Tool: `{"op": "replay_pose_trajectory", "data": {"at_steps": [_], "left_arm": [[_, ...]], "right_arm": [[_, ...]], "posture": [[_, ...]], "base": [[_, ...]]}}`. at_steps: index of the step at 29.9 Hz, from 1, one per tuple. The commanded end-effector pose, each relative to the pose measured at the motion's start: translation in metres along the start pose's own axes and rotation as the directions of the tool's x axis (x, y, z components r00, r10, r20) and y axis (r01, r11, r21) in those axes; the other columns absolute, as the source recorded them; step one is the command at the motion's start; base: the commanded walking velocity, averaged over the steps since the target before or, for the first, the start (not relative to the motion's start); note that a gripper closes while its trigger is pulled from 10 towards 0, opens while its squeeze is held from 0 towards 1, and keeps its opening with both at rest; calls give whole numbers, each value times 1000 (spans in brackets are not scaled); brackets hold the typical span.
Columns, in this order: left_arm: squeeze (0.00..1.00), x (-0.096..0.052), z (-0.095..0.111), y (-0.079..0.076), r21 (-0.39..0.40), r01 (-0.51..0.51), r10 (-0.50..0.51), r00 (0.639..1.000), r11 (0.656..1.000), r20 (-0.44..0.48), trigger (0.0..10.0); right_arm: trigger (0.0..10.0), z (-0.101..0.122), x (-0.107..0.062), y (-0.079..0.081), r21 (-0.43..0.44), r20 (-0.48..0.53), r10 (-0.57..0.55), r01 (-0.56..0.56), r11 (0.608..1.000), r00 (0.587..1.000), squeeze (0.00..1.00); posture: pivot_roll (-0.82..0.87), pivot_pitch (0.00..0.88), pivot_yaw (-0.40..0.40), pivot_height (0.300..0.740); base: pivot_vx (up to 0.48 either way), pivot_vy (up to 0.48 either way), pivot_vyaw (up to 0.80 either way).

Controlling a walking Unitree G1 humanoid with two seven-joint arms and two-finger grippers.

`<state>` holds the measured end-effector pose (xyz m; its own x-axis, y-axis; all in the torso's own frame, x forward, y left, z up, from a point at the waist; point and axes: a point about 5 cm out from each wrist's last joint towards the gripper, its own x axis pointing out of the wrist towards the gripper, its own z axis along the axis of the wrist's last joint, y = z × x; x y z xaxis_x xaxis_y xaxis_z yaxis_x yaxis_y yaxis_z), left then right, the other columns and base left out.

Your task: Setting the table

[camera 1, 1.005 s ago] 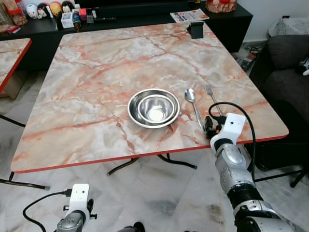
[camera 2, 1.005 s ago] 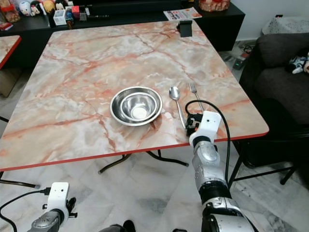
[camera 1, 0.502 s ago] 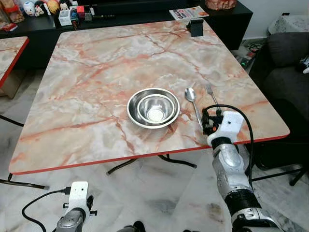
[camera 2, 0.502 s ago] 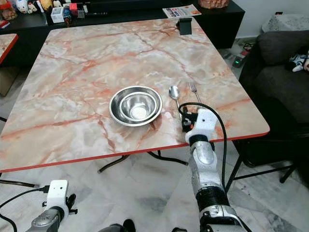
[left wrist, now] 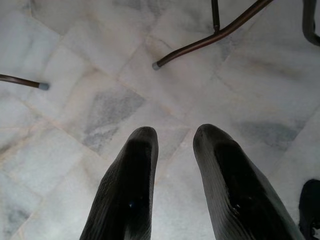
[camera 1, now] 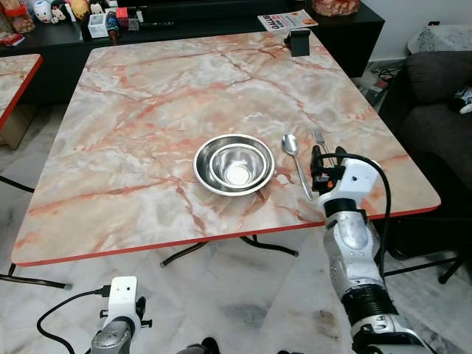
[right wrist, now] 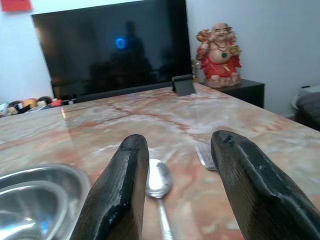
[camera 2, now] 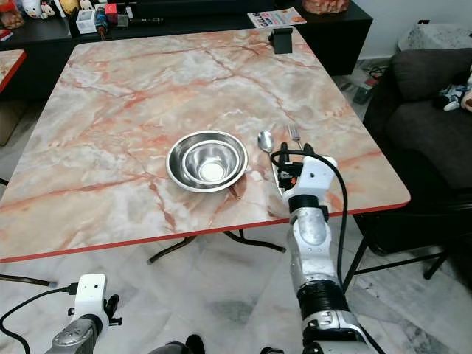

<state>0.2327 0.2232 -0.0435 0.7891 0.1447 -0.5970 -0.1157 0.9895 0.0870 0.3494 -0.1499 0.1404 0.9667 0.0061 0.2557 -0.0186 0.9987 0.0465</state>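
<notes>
The right tool hovers low over the table near its front edge, fingers spread wide and empty, likely lined up on the spoon and fork lying side by side just right of the nested steel bowls. The inner bowl looks empty. The left tool hangs idle, narrowly parted, over the floor.

The desk has a smooth, lightly glossy top with a pink and orange marble pattern and a red edge band. The two nested bowls are polished metal, mirror-bright inside. The spoon and fork are shiny metal too. The right pincer has matt black fingers with a finely ribbed texture. The floor is pale veined marble tile.
</notes>
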Motion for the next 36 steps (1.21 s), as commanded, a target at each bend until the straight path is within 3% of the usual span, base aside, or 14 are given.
{"op": "replay_pose_trajectory", "data": {"at_steps": [1,10,16,22,26,36], "left_arm": [[0,-1,-4,4,-18,-26,26,1000,1000,-9,10000],[0,-3,-7,5,-19,-35,35,999,999,-15,10000],[0,-3,-8,6,-13,-35,35,999,999,-21,10000],[0,-3,-9,6,-15,-37,36,999,999,-21,10000],[0,-3,-9,7,-13,-37,37,999,999,-21,10000],[0,-3,-8,9,0,-32,32,999,999,-21,10000]], "right_arm": [[10000,3,4,7,1,9,16,-16,1000,1000,0],[10000,9,9,17,17,34,43,-44,999,999,0],[10000,3,7,19,10,-3,59,-59,998,998,0],[10000,-1,5,22,18,-10,70,-69,997,998,0],[10000,-1,5,25,22,-7,75,-75,997,997,0],[10000,-2,4,31,34,-5,92,-92,995,996,0]], "posture": [[48,145,5,740],[52,138,4,740],[60,131,1,740],[67,119,3,740],[67,117,5,740],[67,103,11,740]], "base": [[0,0,0],[0,299,0],[0,0,0],[0,419,0],[0,-435,0],[0,132,0]]}}
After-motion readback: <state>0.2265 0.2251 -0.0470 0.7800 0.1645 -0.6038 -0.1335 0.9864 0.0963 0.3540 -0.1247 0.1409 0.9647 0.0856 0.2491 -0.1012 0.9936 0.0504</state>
